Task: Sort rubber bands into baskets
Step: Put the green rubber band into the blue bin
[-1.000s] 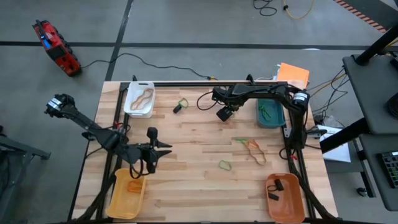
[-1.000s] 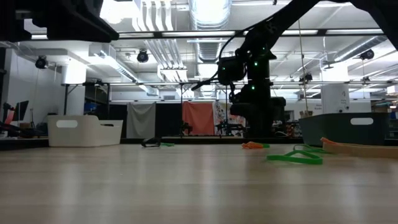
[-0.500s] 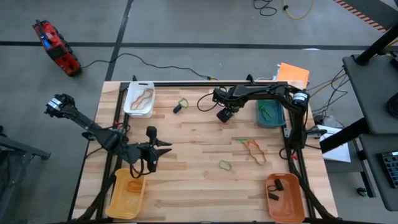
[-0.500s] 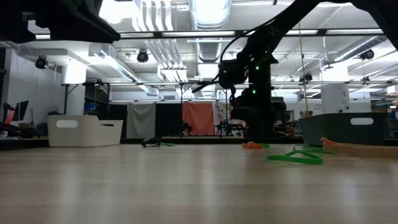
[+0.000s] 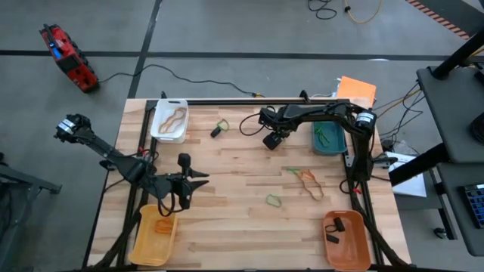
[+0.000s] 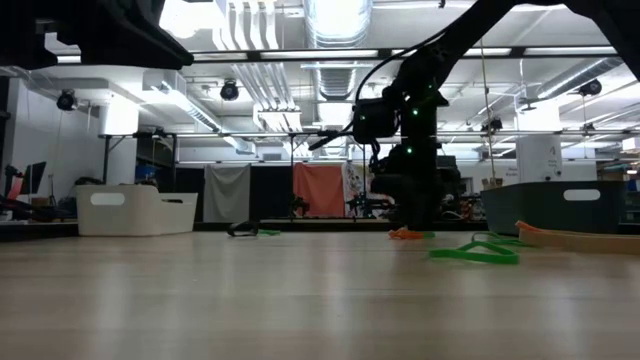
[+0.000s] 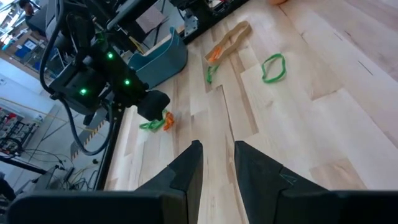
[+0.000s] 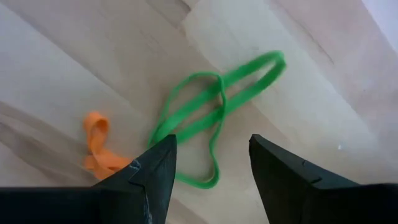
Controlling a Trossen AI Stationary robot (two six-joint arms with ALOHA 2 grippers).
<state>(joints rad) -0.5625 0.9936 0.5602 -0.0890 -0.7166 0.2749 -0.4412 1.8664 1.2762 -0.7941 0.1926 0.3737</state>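
Observation:
My right gripper [image 5: 271,140] [image 8: 211,146] is open and points down over a green rubber band [image 8: 211,93] lying flat on the table; its fingers stand either side of the band's near end. A small orange band [image 8: 96,143] lies beside it. Both also show in the left wrist view [image 7: 152,123]. My left gripper [image 5: 189,181] [image 7: 217,149] is open and empty near the yellow basket [image 5: 144,245]. The white basket [image 5: 160,133] holds tan bands, the teal basket [image 5: 318,143] green ones, and the orange basket [image 5: 355,253] black ones.
Loose bands lie on the table: a green and a black one [image 5: 218,127] at the far side, a tan, orange and green heap [image 5: 306,180] at the right, and a single green one [image 5: 273,200] nearer the front. Bare wood lies between the arms.
My right gripper has gone down a little toward the green and orange bands. The bands have not moved.

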